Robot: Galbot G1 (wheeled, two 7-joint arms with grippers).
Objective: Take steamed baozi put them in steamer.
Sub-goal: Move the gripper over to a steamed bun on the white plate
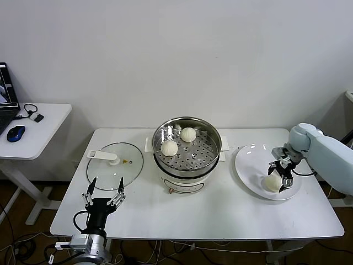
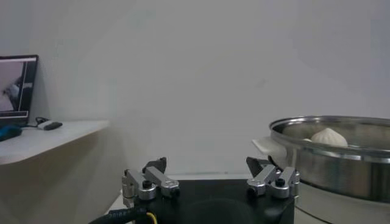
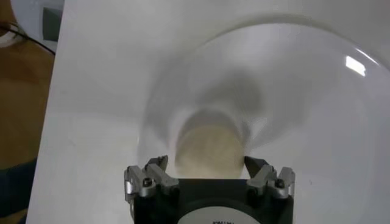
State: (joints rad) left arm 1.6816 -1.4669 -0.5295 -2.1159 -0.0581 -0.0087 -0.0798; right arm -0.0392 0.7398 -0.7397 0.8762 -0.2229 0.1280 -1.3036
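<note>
The steel steamer (image 1: 213, 148) stands mid-table on its white pot base and holds two baozi, one (image 1: 169, 148) at its left and one (image 1: 188, 134) toward the back. A third baozi (image 1: 271, 183) lies on the white plate (image 1: 248, 157) at the right. My right gripper (image 1: 277, 178) is down over it, open, with a finger on each side. The right wrist view shows that baozi (image 3: 209, 149) between the spread fingers of my right gripper (image 3: 206, 165). My left gripper (image 1: 105, 185) is parked open and empty near the front left edge. A fourth baozi is not in view.
The glass lid (image 1: 116, 159) lies flat left of the steamer, just beyond the left gripper. A side table (image 1: 47, 118) at the far left carries a laptop and a blue mouse (image 1: 16, 133). The left wrist view shows the steamer wall (image 2: 341, 164) with one baozi (image 2: 329, 137) inside.
</note>
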